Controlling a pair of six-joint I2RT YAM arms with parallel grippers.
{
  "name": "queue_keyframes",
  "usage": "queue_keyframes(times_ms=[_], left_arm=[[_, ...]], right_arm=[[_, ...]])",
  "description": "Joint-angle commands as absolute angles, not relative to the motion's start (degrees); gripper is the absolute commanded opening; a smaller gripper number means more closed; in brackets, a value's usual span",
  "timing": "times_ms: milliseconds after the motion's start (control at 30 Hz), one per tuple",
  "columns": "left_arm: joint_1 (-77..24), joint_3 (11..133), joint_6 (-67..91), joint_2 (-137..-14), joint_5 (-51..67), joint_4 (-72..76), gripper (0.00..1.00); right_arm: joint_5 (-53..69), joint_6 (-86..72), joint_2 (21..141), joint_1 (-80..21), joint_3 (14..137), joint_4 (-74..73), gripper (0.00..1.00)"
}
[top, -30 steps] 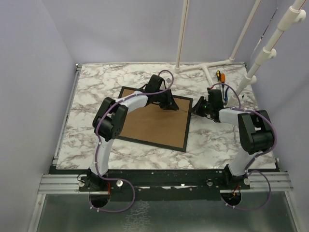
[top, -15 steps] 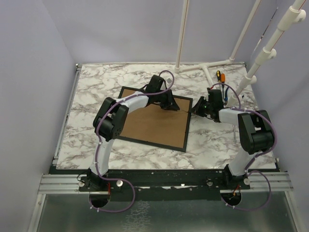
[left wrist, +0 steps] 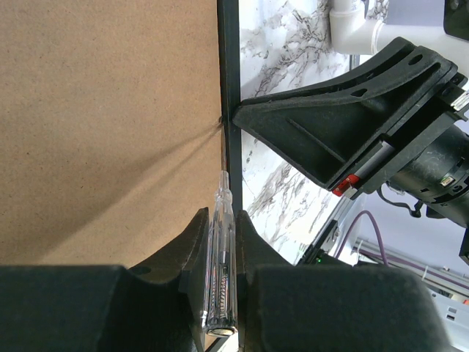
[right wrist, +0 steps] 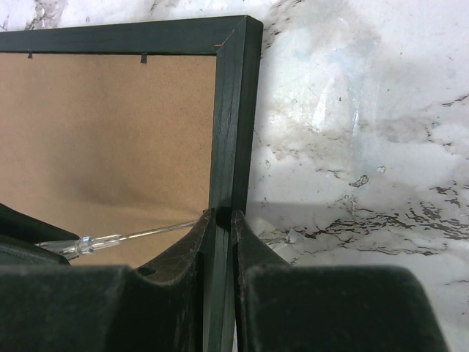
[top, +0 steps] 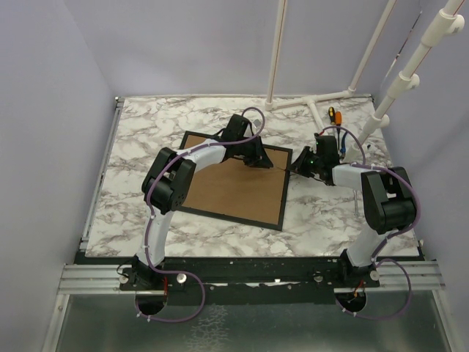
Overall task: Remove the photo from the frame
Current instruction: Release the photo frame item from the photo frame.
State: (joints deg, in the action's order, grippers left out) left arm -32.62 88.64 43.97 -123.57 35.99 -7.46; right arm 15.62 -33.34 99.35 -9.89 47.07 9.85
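Left wrist view: left tool (left wrist: 222, 220) is clamped on a clear-handled screwdriver (left wrist: 222, 286), handle pinched between the fingers, shaft pointing away from the camera. The tip sits at the inner edge of the black border of the frame (left wrist: 228, 66), right where the brown back (left wrist: 110, 110) meets it (can't tell if it's under anything or just touching). Just past that, on the outer side of the border, the right tool (left wrist: 243, 117) has its tips at the same spot.

Right wrist view: right tool is closed on the black border, one finger each side, gripping the edge a little way down from the frame's corner. The screwdriver shaft comes in from the left across the back and reaches the border just beside the fingers. Marble table (right wrist: 352, 110) to the right.

Top view: frame lies flat, back up, mid-table, slightly askew. Both tools meet at its right edge, toward the far corner. Photo not visible in any view. White pipe stand (top: 315, 103) at the far edge of the table, apart from the frame.
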Motion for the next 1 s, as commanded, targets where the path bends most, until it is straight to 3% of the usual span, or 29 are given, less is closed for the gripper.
queue_keyframes(times_ms=[0, 733, 967], left_arm=[[-31.9, 87.3, 44.0, -122.8, 35.0, -7.5, 0.0], [-30.7, 86.4, 42.8, -121.4, 35.5, -8.7, 0.0], [-30.6, 86.3, 44.0, -119.5, 38.5, -7.8, 0.0]], right_arm=[[17.2, -33.2, 100.5, -9.4, 46.8, 10.3, 0.15], [17.6, -33.3, 101.1, -9.4, 47.0, 10.6, 0.15], [18.2, -33.9, 100.7, -9.3, 46.4, 11.5, 0.23]])
